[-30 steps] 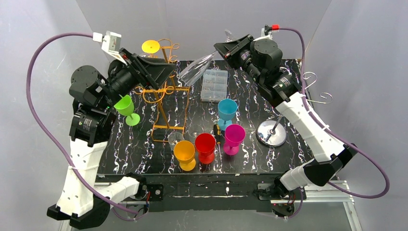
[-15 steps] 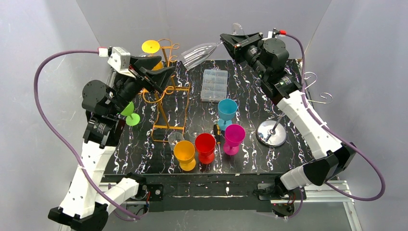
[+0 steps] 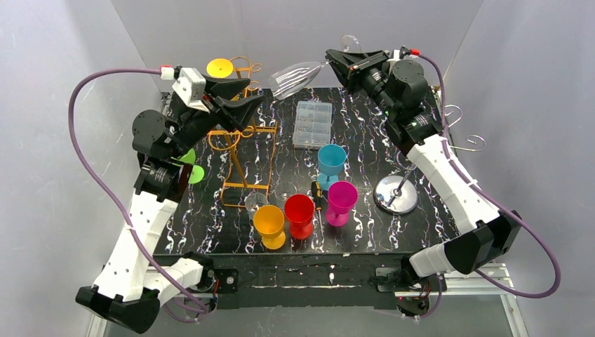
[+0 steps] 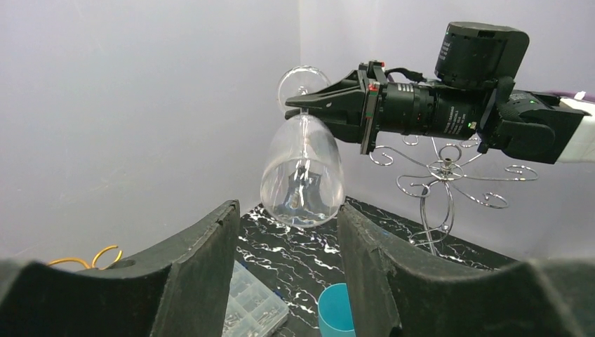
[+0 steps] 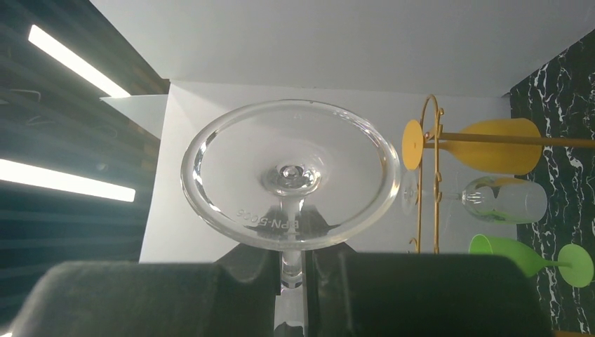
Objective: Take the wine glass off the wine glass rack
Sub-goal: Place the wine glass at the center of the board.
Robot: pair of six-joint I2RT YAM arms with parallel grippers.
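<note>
Glass: clear wine glass [image 3: 295,74] is gripped by its stem in the right gripper [image 3: 328,60], high over the table's [image 3: 210,217] far edge (bowl tilted down) | Left gripper [image 3: 256,91]: jaws parted, nothing held, beside the gold rack [image 3: 242,151].

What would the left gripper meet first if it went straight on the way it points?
Probably the clear wine glass, held by its stem in the right gripper: its bowl sits ahead of the left gripper in the left wrist view. Depth is unclear.
</note>
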